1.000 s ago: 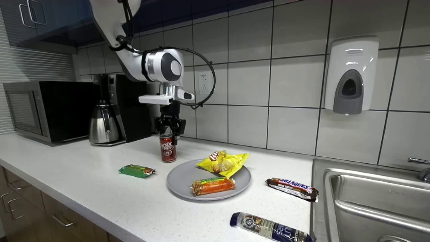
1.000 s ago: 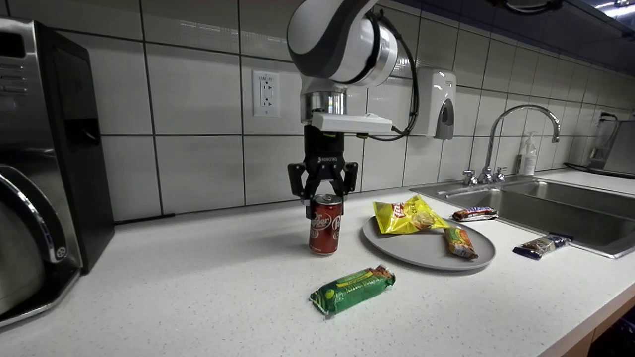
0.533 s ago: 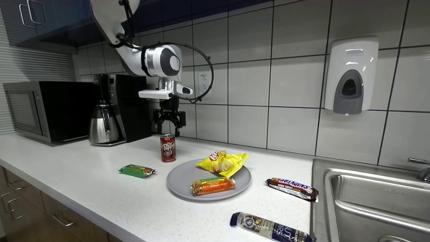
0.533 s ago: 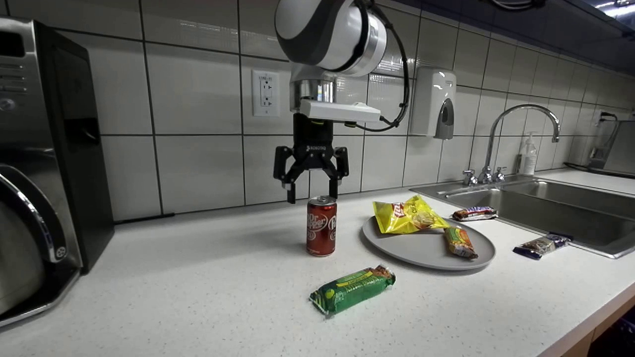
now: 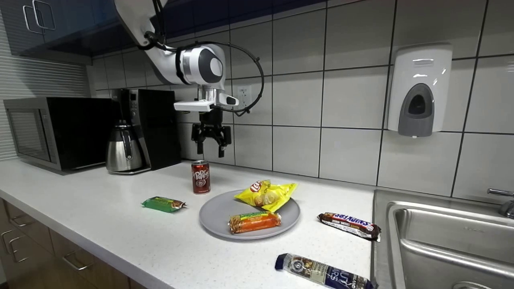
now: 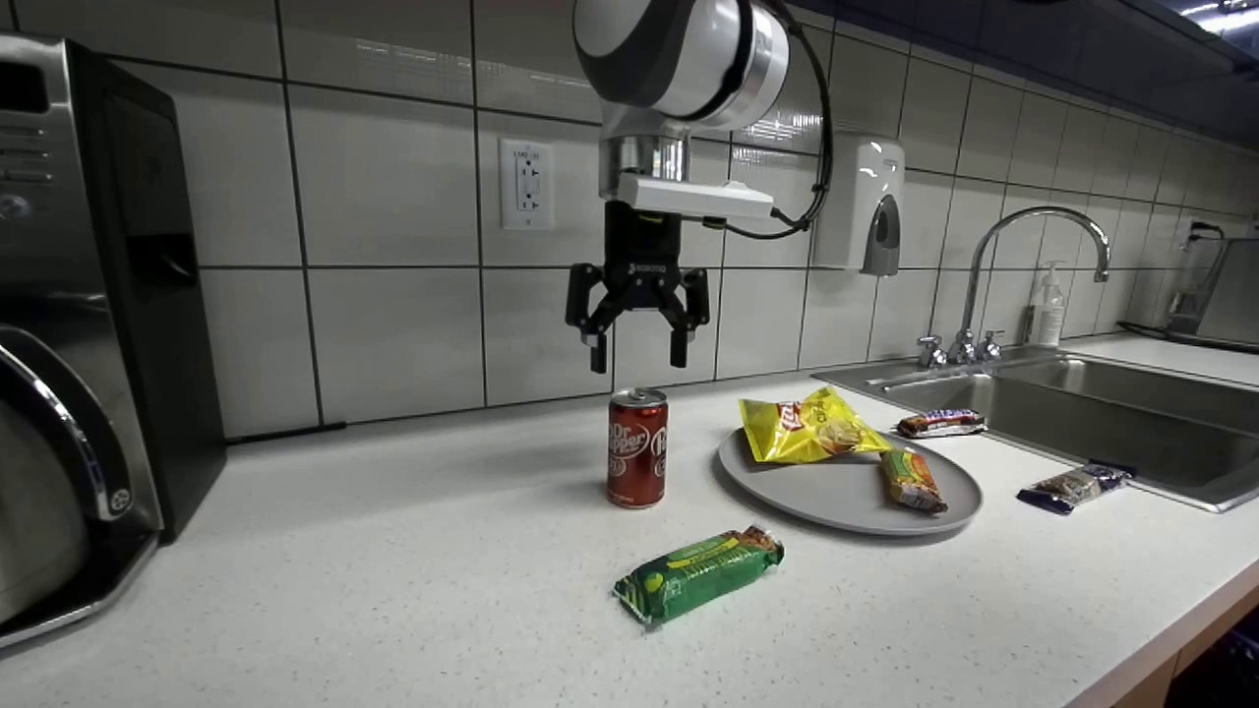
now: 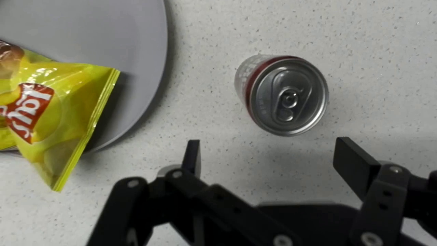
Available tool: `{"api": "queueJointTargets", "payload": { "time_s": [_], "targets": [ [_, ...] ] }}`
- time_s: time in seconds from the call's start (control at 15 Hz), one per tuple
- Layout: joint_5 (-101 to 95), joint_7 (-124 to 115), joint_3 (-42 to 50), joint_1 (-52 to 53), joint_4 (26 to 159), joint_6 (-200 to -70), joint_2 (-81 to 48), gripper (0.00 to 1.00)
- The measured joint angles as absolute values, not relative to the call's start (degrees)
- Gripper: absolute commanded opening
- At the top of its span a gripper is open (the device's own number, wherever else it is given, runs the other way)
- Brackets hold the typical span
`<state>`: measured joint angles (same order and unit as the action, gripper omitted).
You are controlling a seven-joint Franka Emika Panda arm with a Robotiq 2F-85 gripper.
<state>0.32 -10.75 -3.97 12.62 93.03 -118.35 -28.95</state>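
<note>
Gaping wide above a red cylindrical metal can [image 6: 637,450], the black jointed tool [image 6: 638,364] hangs empty; the wrist view crops a yellow plastic bag [image 7: 56,112].

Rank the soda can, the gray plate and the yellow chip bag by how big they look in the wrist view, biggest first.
By the parts that show:
1. Gray plate, cut off by the picture's edge
2. Yellow chip bag, resting on it and also cut off
3. Soda can, shown whole, standing up toward the camera

white-and-grey arm [image 6: 689,59] with a silver collar [image 6: 644,157], looping black cable [image 6: 826,128] and black, screw-studded jaws.
</note>
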Motion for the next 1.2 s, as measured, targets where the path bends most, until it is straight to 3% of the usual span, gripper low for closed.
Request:
{"api": "queueJointTargets", "payload": {
  "time_s": [1.2],
  "targets": [
    [-0.1, -13.0, 2.4, 6.4, 101.1, -119.4, -24.0, 1.0]
  ]
}}
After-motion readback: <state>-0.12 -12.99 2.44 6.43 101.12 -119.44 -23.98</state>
